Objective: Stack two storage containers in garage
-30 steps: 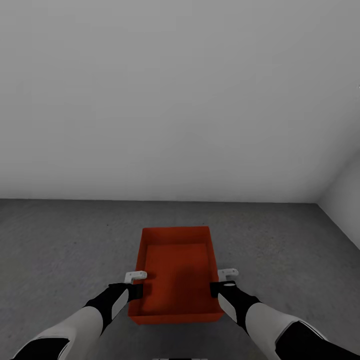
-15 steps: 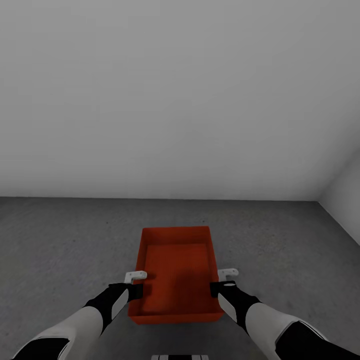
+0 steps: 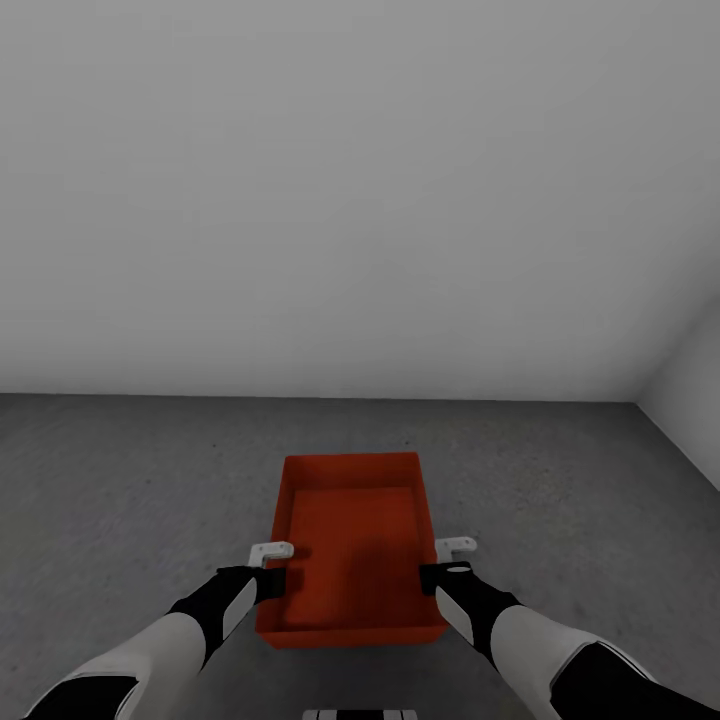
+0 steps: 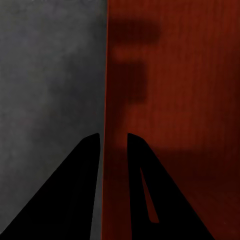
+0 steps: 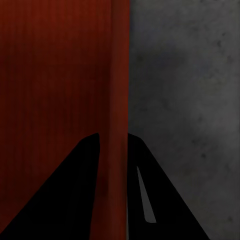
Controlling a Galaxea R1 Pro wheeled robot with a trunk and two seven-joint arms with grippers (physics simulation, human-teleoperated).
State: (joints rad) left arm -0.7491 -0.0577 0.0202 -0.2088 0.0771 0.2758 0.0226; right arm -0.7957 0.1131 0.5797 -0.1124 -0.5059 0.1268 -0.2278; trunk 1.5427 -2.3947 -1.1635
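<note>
One orange-red storage container, open top up and with nothing inside, sits low in the head view over the garage's dark grey floor. My left gripper is shut on its left side wall, my right gripper on its right side wall. In the left wrist view, the left gripper has one black finger on each side of the container wall. The right wrist view has the right gripper pinching the container wall the same way. Whether the container touches the floor I cannot tell.
A plain grey-white wall stands across the far side. A second wall meets it in a corner at the right. Concrete floor lies open on both sides of the container and beyond it.
</note>
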